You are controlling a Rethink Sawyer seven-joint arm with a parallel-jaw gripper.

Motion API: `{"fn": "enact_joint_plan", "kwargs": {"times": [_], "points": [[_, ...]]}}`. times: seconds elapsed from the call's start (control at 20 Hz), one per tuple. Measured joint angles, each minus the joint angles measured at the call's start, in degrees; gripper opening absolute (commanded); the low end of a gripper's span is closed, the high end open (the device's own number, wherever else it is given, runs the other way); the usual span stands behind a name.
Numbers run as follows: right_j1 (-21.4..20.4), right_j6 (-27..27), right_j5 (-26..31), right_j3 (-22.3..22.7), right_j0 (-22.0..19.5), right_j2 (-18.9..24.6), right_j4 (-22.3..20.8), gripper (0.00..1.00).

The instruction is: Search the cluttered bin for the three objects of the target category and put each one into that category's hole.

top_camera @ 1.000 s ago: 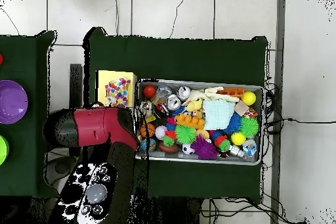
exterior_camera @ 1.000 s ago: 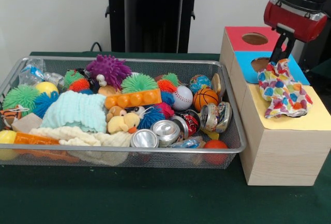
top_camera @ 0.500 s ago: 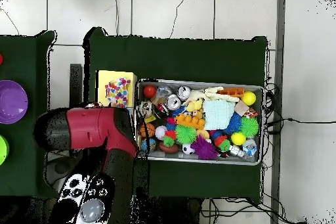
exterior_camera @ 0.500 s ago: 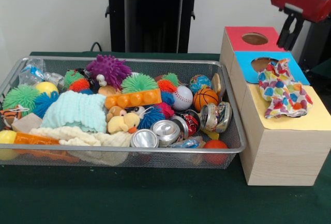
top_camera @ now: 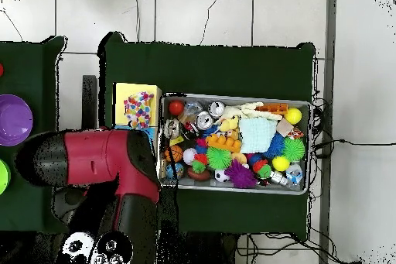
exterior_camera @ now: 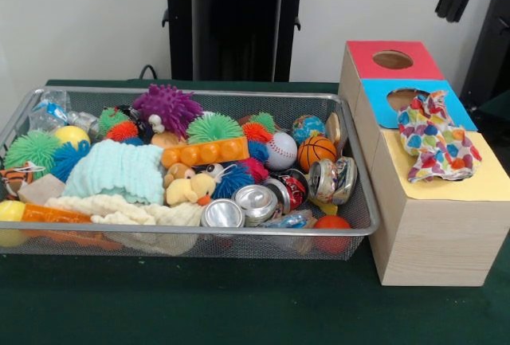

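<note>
One wrinkly whitish bundle with red, blue, yellow and green patches lies slumped on the yellow top of the wooden box, with its upper end over the blue top. It covers the hole, which I cannot see. In the overhead view the bundle lies on the same yellow top. My gripper hangs closed and empty high at the top right, well above the boxes. The wire-mesh bin is full of toys, and no other such bundle shows in it. In the overhead view the red arm hides the gripper.
Blue-topped box and red-topped box stand behind the yellow one, each with a round hole. The bin holds spiky balls, silver cans, small sport balls and a mint cloth. The black pedestal stands behind it. A purple bowl is on a side table.
My gripper has risen from just above the bundle's top to the picture's upper edge. The bundle has stayed on the yellow top.
</note>
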Motion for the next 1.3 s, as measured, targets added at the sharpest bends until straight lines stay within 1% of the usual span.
{"fn": "enact_joint_plan", "kwargs": {"times": [0.25, 0.55, 0.8, 1.3], "points": [[-0.3, 0.0, 0.0, -0.4, -0.1, 0.0, -0.1, 0.0], [1.7, 0.0, -0.2, -1.8, -0.6, 0.0, -0.2, 0.0], [3.2, 0.0, -0.9, -2.0, -1.6, 0.0, -0.3, 0.0], [4.3, 0.0, -1.3, -2.2, -2.0, 0.0, -0.6, 0.0]]}}
